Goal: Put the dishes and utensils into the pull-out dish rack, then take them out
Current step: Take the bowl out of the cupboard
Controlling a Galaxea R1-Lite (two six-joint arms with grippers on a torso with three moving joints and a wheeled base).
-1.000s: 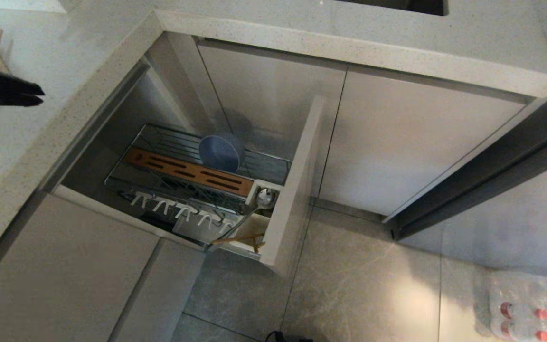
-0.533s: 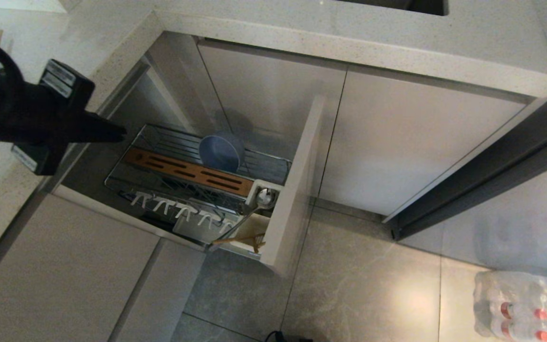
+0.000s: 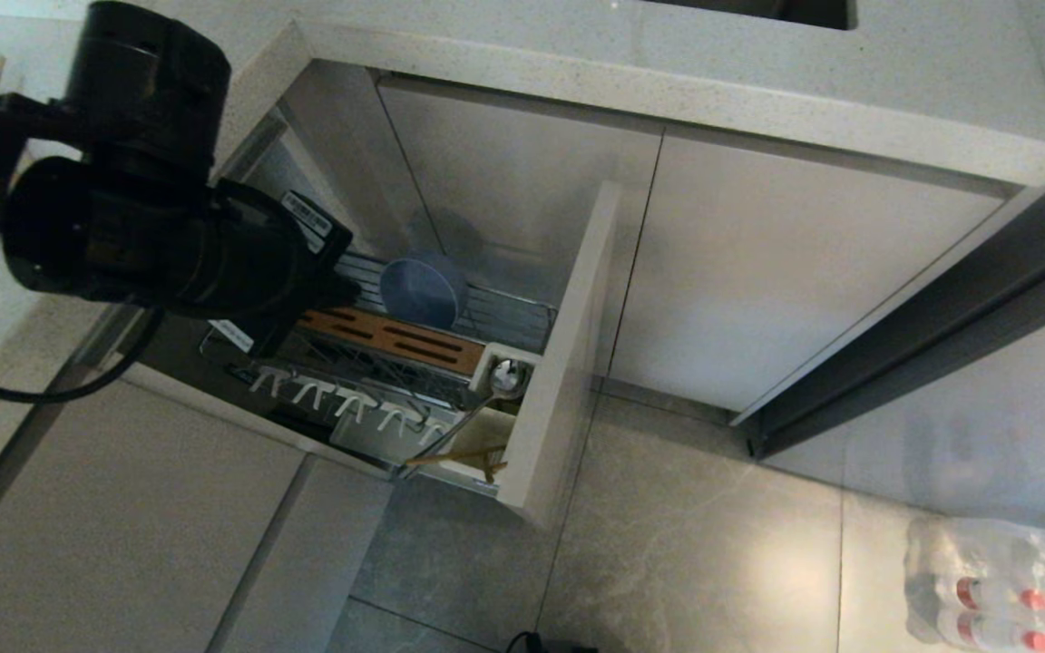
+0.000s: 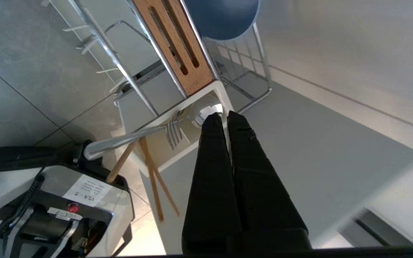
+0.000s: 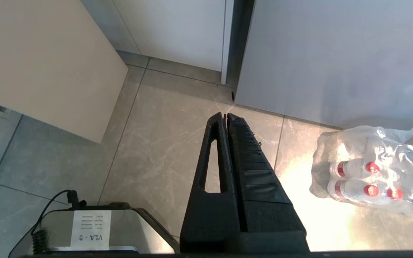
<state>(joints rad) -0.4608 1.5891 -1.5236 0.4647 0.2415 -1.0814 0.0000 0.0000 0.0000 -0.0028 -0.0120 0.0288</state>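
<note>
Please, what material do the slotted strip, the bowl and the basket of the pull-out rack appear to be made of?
Slotted strip: looks like wood, warm brown with visible grain, matte. Bowl: matte light blue with no shine, perhaps ceramic or plastic; cannot tell which. Basket: thin bright rods with mirror glints, likely chromed metal wire.

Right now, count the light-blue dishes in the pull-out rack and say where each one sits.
1. A light-blue bowl stands on edge in the wire section of the pull-out dish rack, just behind the slotted wooden strip. The left arm covers the rack's far end, but earlier pictures show no other dish there.
</note>
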